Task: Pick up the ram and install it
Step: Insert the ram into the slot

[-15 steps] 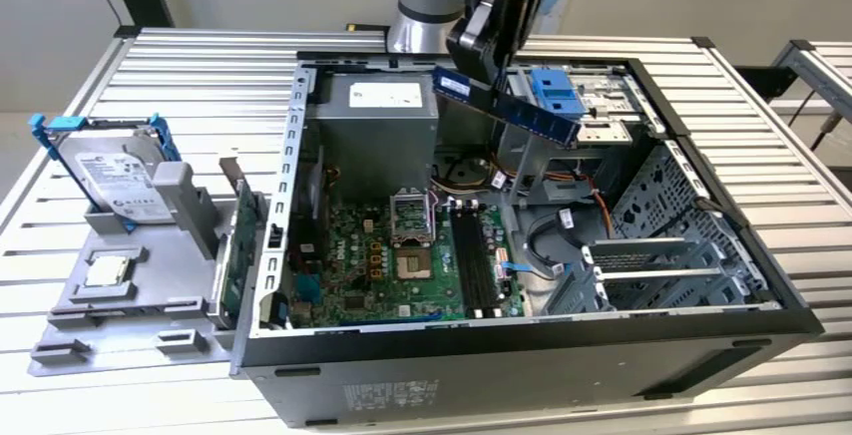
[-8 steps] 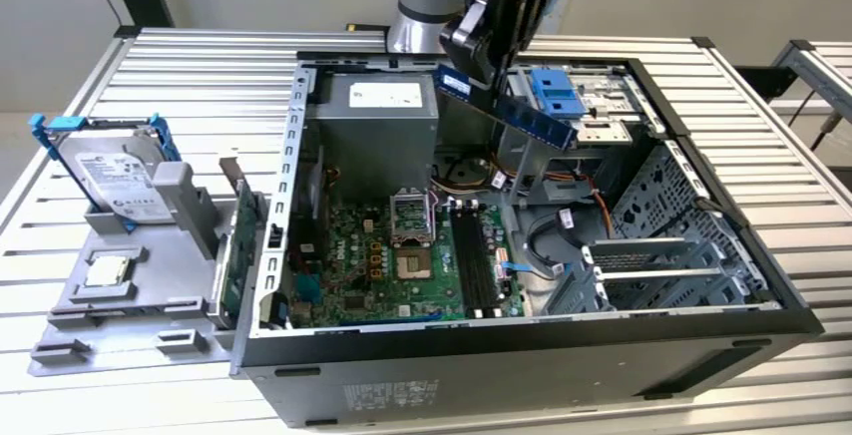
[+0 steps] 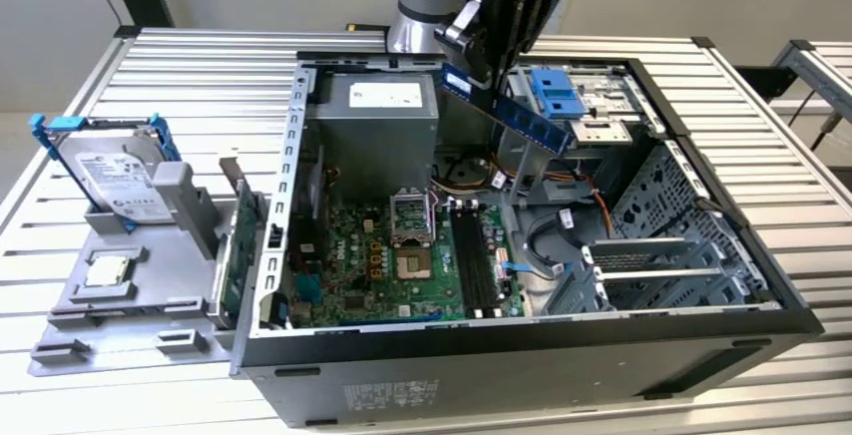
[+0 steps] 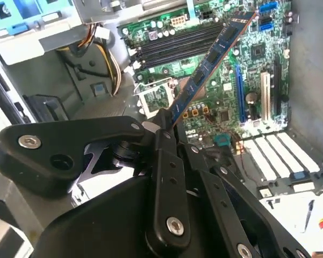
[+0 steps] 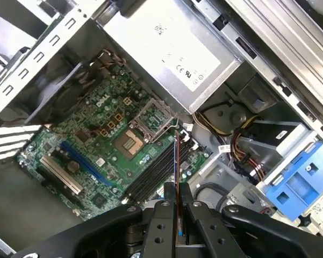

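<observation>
My gripper hangs above the open computer case, shut on the ram, a long dark blue stick tilted down toward the exterior view's right. In the second wrist view the ram juts out from between my black fingers over the green motherboard. The first wrist view shows the ram edge-on, held above the long black memory slots. In the exterior view those slots lie well below the stick, beside the processor socket.
The case lies open on a slatted metal table. Inside are a grey power supply, a blue drive bracket and loose cables. A hard drive in a blue bracket stands on a grey fixture at the exterior view's left.
</observation>
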